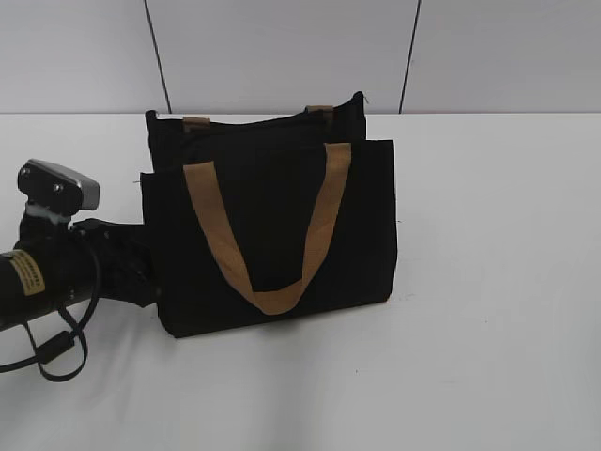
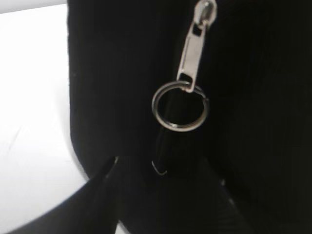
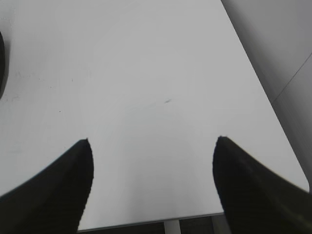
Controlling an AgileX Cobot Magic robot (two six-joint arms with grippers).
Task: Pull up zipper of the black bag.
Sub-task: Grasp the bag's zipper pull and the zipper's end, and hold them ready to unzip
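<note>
**Left arm lined up under the zipper ring**

On a white desk before a pale wall, the left end effector sits open and empty at the left end of the black bag. The zipper hangs lengthwise just ahead, its ring between the tips. The right end effector, open and empty, stands well apart.

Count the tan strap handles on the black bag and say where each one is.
2. One tan-brown webbing strap handle hangs in a loop down the front of the rectangular black fabric bag. The second tan strap shows only as two ends at the top rear edge; the rest is hidden.
</note>
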